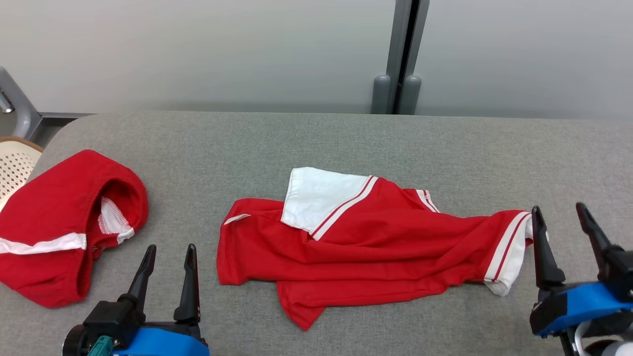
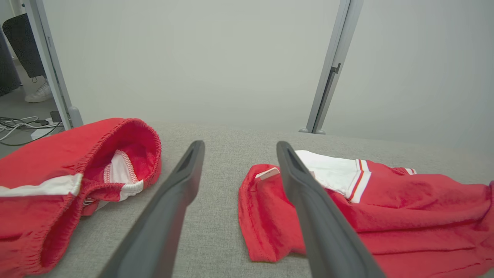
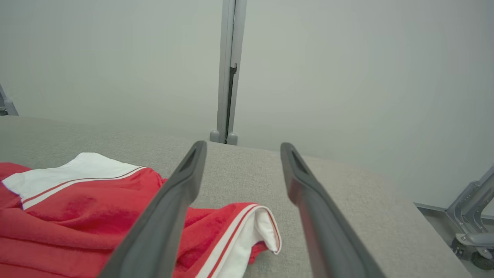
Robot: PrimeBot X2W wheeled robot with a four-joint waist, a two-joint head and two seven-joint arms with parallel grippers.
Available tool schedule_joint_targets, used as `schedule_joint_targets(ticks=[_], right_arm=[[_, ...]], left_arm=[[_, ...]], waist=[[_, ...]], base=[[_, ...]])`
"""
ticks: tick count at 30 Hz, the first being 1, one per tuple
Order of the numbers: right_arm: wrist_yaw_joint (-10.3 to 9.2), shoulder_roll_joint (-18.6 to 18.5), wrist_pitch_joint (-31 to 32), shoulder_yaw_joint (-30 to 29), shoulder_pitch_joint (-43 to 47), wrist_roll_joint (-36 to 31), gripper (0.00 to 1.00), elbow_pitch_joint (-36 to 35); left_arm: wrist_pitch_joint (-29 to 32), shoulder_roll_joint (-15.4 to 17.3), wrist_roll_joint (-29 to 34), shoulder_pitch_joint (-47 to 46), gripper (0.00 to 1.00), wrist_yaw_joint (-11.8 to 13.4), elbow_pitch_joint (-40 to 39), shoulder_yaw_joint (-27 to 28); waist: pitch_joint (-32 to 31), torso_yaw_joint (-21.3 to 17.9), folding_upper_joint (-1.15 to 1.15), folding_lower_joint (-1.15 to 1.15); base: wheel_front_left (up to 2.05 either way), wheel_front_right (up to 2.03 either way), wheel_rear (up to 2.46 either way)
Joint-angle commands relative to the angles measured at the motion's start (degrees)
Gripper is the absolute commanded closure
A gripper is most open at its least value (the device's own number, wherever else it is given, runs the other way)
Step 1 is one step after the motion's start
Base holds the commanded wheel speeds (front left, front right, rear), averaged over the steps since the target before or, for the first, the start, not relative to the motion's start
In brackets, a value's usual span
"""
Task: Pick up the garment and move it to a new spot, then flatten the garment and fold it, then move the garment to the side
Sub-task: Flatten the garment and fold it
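Rumpled red shirt [image 1: 376, 242] with white trim lying in the middle of the grey surface [image 1: 316, 143], second red garment [image 1: 54, 222] well apart on the left, left claw [image 1: 170, 247] wide open and empty between them, right claw [image 1: 558, 207] spread wide, holding nothing, just beside the shirt's sleeve cuff [image 1: 512, 257]

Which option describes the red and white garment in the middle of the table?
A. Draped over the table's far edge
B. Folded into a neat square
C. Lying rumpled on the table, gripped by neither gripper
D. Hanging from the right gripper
C: the garment lies rumpled and flat on the grey table, while the left gripper and right gripper both stand open, gripping nothing.
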Motion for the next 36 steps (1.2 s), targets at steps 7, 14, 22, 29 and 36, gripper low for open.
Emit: schedule_joint_targets(ticks=[7,14,22,29,36], right_arm=[[0.01,0.67,-1.42,1.39,6.62,6.65,0.0,-0.02],[0.01,0.69,-1.89,3.63,4.2,7.75,0.0,1.5],[0.01,0.67,-2.56,6.11,1.8,7.66,0.0,3.0],[0.01,0.68,-3.54,8.24,0.36,9.36,0.0,4.48],[0.01,0.67,-4.41,9.21,-0.51,9.8,0.0,5.31]], left_arm=[[-0.43,-0.04,-0.33,1.19,0.0,0.27,1.15,-0.14],[2.44,-0.03,-1.15,-2.31,0.0,-0.66,4.44,-1.05],[9.43,0.2,-1.22,-11.4,0.0,-3.18,13.84,-3.41],[14.47,-0.3,-2.3,-16.86,0.0,-2.82,23.35,-3.48],[17.78,-0.5,-2.63,-20.18,0.0,-2.51,29.25,-3.99]], waist=[[-0.64,-1.36,0.0,0.0],[0.8,-2.82,0.0,0.0],[3.76,-4.64,0.0,0.0],[5.76,-6.99,0.0,0.0],[7.27,-8.07,0.0,0.0]], base=[[0.0,0.0,0.0],[0.0,0.0,0.0],[0.0,0.0,0.0],[0.0,0.0,0.0],[0.0,0.0,0.0]])
